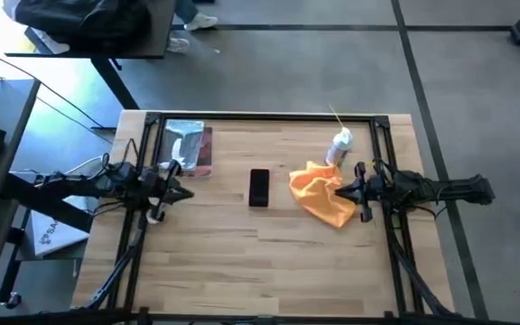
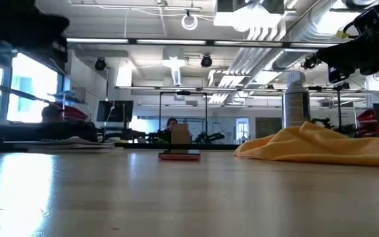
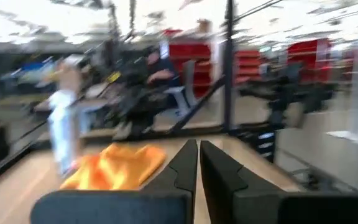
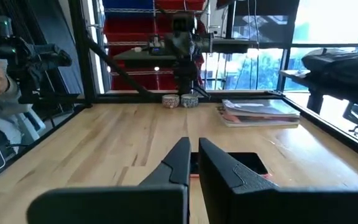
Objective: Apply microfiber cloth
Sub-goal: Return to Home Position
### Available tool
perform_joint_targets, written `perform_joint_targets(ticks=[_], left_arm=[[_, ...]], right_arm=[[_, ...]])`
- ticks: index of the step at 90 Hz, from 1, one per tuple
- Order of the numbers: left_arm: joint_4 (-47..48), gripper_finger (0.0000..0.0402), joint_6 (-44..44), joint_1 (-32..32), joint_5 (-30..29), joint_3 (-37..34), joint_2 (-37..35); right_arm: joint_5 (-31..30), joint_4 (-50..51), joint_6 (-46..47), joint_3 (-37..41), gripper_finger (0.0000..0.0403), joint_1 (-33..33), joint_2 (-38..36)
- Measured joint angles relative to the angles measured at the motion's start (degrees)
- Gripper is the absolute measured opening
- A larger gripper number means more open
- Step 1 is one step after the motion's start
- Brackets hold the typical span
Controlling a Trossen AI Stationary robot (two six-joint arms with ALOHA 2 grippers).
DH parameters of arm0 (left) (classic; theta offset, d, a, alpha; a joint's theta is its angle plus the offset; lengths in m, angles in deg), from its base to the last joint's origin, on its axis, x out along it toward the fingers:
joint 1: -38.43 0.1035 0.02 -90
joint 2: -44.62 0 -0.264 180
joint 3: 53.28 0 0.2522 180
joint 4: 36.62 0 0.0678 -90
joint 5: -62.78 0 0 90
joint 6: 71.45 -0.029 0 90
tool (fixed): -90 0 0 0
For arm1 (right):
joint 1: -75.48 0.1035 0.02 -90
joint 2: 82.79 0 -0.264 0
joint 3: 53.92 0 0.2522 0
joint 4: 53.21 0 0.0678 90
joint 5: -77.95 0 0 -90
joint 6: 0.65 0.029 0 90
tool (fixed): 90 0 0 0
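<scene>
The orange-yellow microfiber cloth [image 1: 323, 197] lies crumpled on the wooden table, right of centre; it also shows in the low view [image 2: 321, 146] and the left wrist view [image 3: 117, 167]. A black phone [image 1: 259, 188] lies flat at the table's middle. My right gripper [image 1: 339, 191] is shut and hovers over the cloth's right part; in the low view that arm [image 2: 367, 26] stands well above the cloth. My left gripper [image 1: 188, 193] is shut at the table's left, pointing toward the phone, with nothing in it.
A spray bottle [image 1: 341, 146] stands just beyond the cloth, toward the far edge. A small stack of magazines, the top one silvery, lies at the far left. A black frame [image 1: 269, 116] runs along the table's far edge and sides. Bare wood fills the near half.
</scene>
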Motion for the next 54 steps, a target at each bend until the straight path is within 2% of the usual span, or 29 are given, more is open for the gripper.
perform_joint_targets(ticks=[21, 28, 42, 48, 54], left_arm=[[2.1, 0.0, 1.2, 5.5, 1.5, -0.3, -1.4], [1.9, 0.0, 0.5, 6.2, -2.4, -0.3, -1.4], [3.3, 0.0, 0.6, 6.4, -15.0, -0.3, -1.3], [3.8, 0.0, 1.6, 6.4, -17.9, -0.3, -1.2], [4.4, 0.0, 5.9, 6.4, -18.0, -0.3, -1.2]], right_arm=[[0.0, 0.1, 0.0, 0.0, 0.0, 0.0, 0.0], [0.0, 0.1, 0.0, 0.0, 0.0, 0.0, 0.0], [0.0, 0.1, 0.0, 0.0, 0.0, 0.0, 0.0], [0.0, 0.1, 0.0, 0.0, 0.0, 0.0, 0.0], [0.0, 0.1, 0.0, 0.0, 0.0, 0.0, 0.0]])
